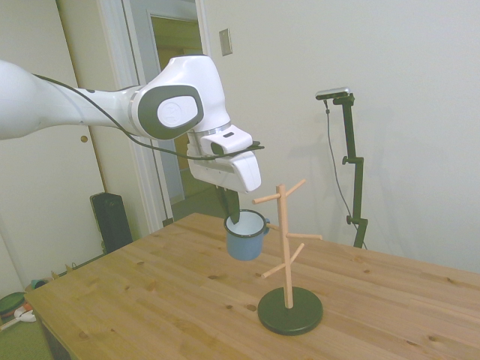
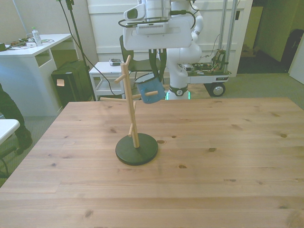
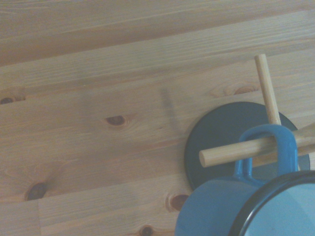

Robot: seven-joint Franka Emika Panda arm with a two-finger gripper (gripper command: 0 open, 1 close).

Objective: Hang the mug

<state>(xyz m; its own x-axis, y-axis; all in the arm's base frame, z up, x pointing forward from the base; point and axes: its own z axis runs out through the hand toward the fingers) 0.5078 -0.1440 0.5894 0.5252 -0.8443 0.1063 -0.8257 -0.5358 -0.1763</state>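
Note:
The light-blue mug hangs tilted above the table, with my gripper shut on its rim from above. It sits right beside the wooden peg tree, on the side nearer the arm. In the front view the mug overlaps a middle peg of the tree. Seen from the wrist, a peg passes through the mug's loop handle, above the tree's dark round base.
The peg tree's dark base stands on the wooden table, toward the front view's left of centre. A person's dark-clothed body shows at the front view's left edge, off the table. A chair and white desks stand behind the table.

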